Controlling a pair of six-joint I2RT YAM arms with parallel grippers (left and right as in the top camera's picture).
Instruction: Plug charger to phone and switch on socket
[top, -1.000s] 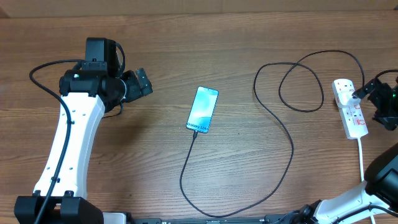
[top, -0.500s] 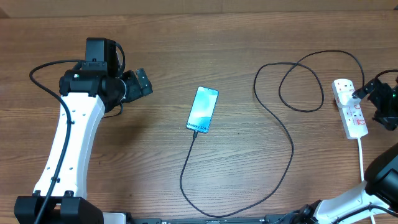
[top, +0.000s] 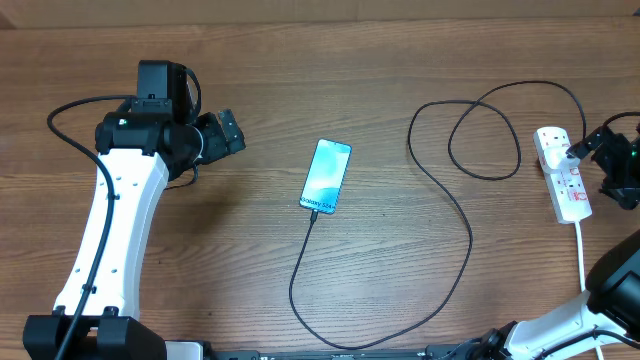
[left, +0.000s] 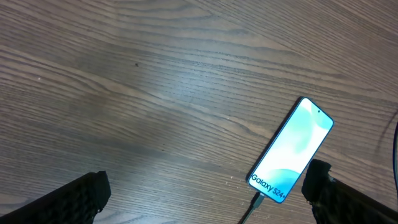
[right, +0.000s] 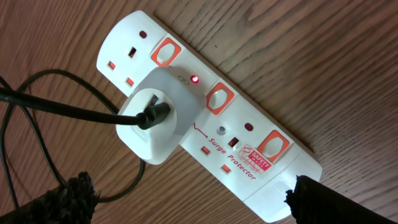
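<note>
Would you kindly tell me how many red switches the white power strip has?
3, in a row along the white elongated power strip: upper-left switch by the empty outlet, middle switch beside the white plug adapter, lower-right switch. None appears hidden.

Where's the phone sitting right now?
Overhead view: the phone lies near the table's middle, right of the left arm, with the charger meeting its near end.

Brown wood-grain table (top: 380, 60) fills most of bkgd; grain runs left-right; soft, even light w/ faint sheen.
</note>
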